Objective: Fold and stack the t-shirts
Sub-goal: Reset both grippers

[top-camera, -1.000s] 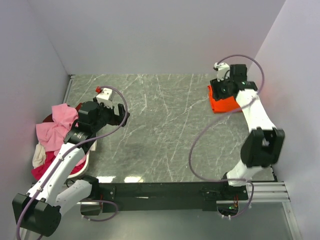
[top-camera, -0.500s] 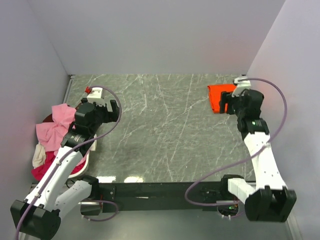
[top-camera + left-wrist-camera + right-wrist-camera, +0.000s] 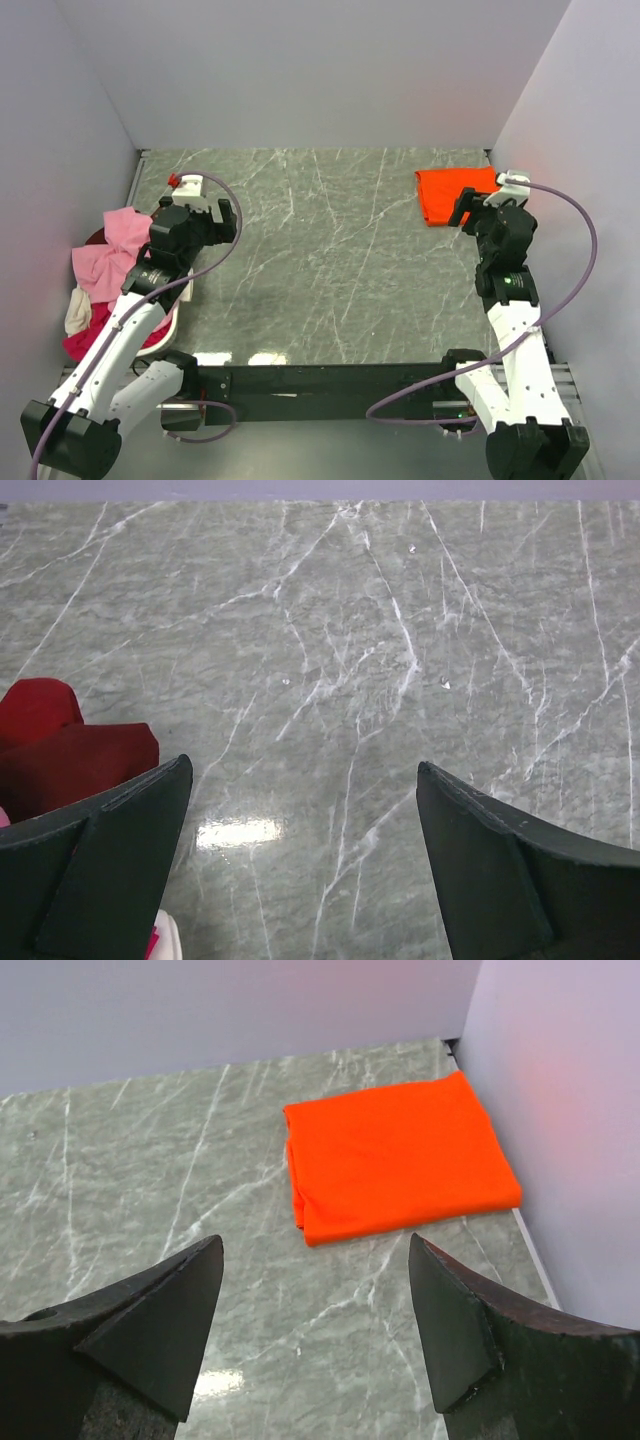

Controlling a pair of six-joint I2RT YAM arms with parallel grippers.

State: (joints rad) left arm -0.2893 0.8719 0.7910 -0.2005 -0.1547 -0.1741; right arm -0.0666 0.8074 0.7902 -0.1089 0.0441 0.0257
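Note:
A folded orange t-shirt [image 3: 452, 194] [image 3: 400, 1165] lies flat in the far right corner, against the right wall. My right gripper [image 3: 464, 210] [image 3: 315, 1250] hangs open just on the near side of it, with nothing between its fingers. At the left edge, more t-shirts lie in a loose heap: pink [image 3: 118, 240], cream [image 3: 78, 312] and magenta [image 3: 85, 342]. My left gripper [image 3: 228, 222] [image 3: 305, 770] is wide open over bare marble to the right of that heap. A dark red fold of cloth [image 3: 60, 760] shows by its left finger.
The heap rests in a white container [image 3: 172, 318] at the table's left edge. Walls close in the table on the left, back and right sides. The grey marble tabletop [image 3: 330, 250] stretches between the two arms.
My right gripper has let go of the orange t-shirt, opened, and drawn back toward the near side. My left gripper has opened fully and shifted slightly left toward the heap.

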